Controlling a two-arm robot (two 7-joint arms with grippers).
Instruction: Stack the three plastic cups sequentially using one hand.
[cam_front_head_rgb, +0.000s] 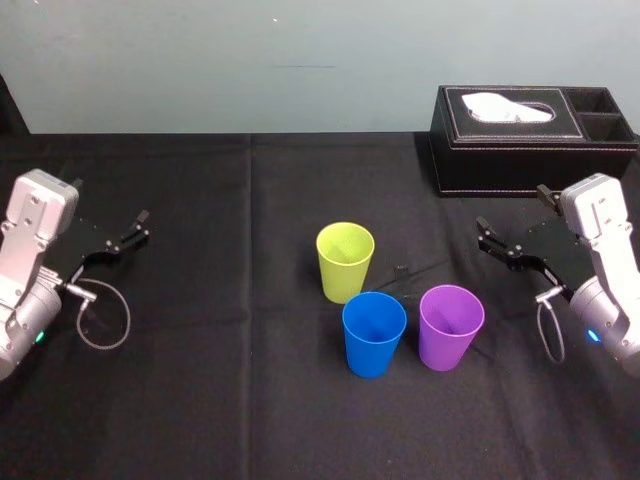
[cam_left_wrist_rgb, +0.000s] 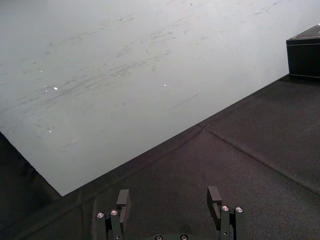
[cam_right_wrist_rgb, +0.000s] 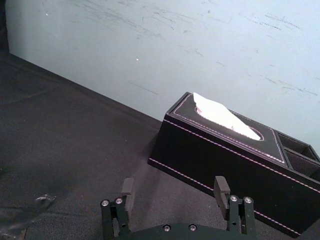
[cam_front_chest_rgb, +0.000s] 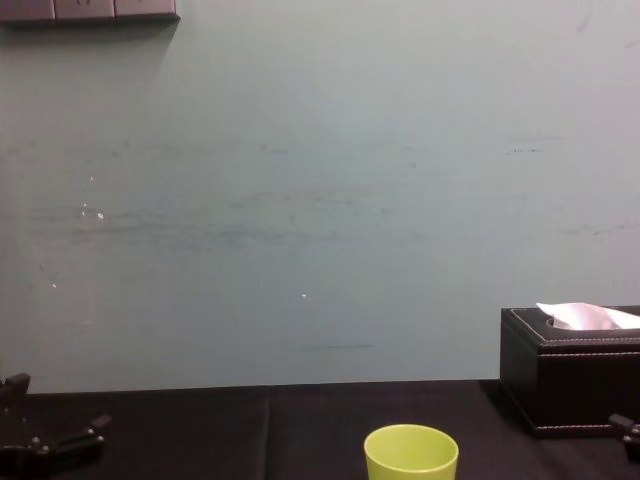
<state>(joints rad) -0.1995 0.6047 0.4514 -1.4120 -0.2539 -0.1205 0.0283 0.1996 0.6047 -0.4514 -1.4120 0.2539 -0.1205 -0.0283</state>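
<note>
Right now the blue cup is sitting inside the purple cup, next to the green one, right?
Not quite. In the head view the blue cup stands beside the purple cup, not inside it. The green one is next to them.

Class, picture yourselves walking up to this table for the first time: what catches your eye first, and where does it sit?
Three bright upright cups cluster mid-table on the black cloth: lime-green cup behind, blue cup and purple cup side by side in front. A black tissue box sits far right, and the left gripper and right gripper hang at either side, both open, clear of the cups.
</note>
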